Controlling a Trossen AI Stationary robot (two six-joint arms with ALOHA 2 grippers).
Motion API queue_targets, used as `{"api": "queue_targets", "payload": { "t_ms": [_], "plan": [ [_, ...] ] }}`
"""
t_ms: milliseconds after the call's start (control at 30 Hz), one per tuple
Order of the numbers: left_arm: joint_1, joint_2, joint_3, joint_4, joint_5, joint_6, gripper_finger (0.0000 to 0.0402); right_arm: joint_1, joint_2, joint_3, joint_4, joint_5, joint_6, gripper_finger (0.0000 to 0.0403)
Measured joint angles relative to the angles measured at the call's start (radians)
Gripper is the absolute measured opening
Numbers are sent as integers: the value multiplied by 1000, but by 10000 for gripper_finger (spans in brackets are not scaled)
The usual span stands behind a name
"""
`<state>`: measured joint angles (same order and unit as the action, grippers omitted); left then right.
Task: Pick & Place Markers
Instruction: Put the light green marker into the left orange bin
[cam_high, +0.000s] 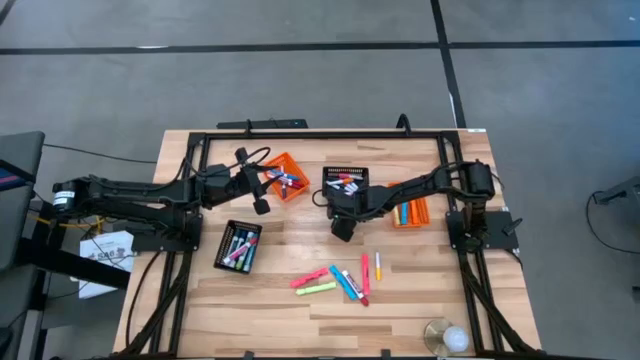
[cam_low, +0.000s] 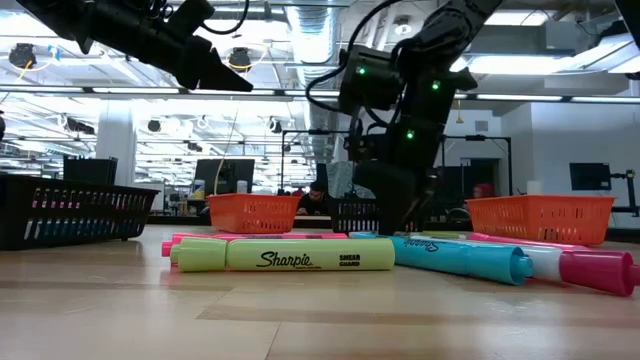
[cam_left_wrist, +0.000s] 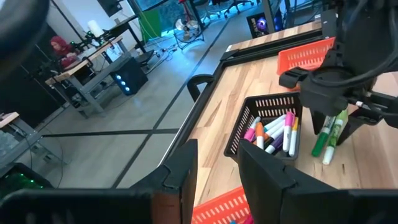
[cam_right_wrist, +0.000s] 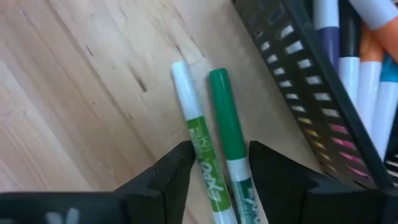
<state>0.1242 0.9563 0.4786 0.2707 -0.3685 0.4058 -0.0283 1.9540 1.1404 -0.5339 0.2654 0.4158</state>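
Two green markers (cam_right_wrist: 217, 155) lie between our right gripper's open fingers, mid-frame beside the black basket (cam_high: 345, 180) (already holding markers); our left gripper (cam_left_wrist: 217, 171) hovers open, holding nothing.

Right gripper (cam_high: 342, 228) is down at the table top mid-table, fingers (cam_right_wrist: 174, 174) open around two things; left gripper (cam_high: 262, 206) hovers nearby, fingers parted.
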Motion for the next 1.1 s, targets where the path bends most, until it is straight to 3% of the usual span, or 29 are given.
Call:
{"api": "queue_targets", "payload": {
  "t_ms": [233,533,700,900,1100],
  "plan": [
    [0,0,0,0,0,0,111,-15,5,1,1,-49,-5,115],
    [0,0,-1,0,0,0,111,21,-20,50,46,-130,-9,24],
    [0,0,-1,0,0,0,111,23,-22,49,91,-173,-33,28],
    [0,0,-1,0,16,-4,111,28,-23,50,110,-166,-33,63],
    [0,0,-1,0,40,-4,111,25,-19,50,113,-165,-33,43]
  ]
}}
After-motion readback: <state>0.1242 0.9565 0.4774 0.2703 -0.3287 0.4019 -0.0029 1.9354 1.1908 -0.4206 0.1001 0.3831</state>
